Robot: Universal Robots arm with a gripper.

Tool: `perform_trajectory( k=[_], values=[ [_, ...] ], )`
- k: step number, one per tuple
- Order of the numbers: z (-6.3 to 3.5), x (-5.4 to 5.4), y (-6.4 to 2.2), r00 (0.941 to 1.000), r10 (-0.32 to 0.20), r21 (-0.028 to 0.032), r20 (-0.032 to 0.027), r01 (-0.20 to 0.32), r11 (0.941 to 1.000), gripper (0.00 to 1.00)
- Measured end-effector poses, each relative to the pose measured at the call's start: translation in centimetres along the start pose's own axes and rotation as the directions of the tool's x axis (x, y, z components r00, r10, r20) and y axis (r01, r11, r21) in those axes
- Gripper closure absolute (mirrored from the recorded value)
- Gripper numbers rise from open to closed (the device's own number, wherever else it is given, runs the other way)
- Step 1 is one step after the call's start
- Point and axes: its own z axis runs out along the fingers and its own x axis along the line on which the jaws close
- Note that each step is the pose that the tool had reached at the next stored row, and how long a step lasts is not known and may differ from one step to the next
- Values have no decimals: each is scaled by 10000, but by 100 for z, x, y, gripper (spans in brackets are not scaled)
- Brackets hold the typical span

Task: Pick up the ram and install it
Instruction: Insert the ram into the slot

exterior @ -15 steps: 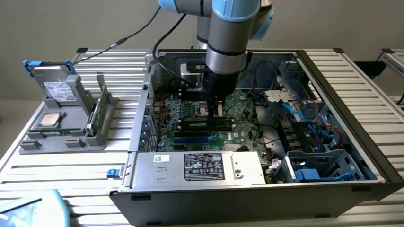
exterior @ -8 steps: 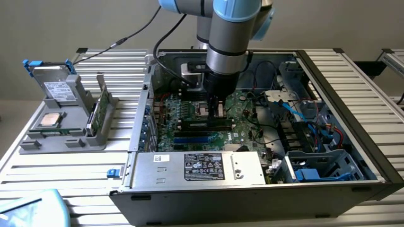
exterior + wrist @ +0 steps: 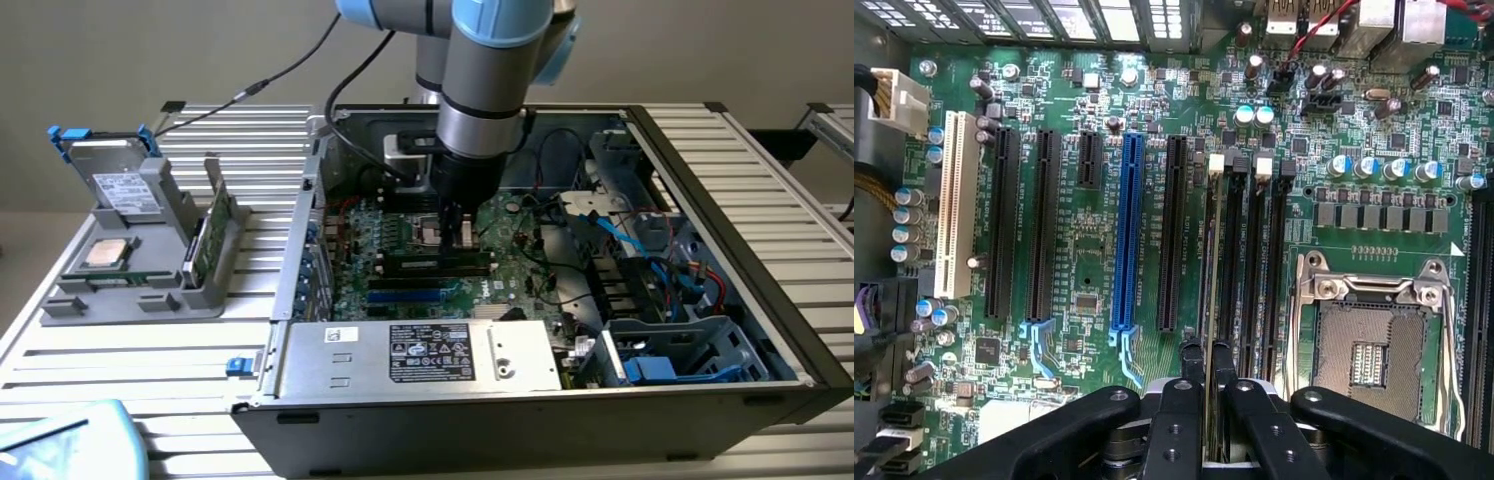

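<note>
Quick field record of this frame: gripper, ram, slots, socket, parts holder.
gripper: gripper shut on the ram, inside the open PC case
ram: ram seen edge-on, lined up along the memory slots; seated or not, cannot tell
CPU socket: CPU socket empty, beside the slots
parts holder: parts holder outside the case on the exterior view's left, carrying a drive and a processor chip

Slatted metal table [image 3: 134, 370] carries open computer case [image 3: 534, 432], grey parts stand [image 3: 134, 300] beside it, exterior view's left.
</note>
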Motion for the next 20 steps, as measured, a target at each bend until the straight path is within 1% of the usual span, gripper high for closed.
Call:
perform_trajectory(
  k=[2, 6, 16, 20],
  values=[
    [-2, 1, -13, 10000, -3, -51, 3, 3, 10000, 86],
    [-3, 2, -31, 10000, -4, -108, 6, 4, 9999, 86],
    [-23, 3, -53, 10000, -9, -235, 14, 9, 9997, 86],
    [-26, 4, -54, 10000, -7, -259, 15, 8, 9997, 86]
  ],
)
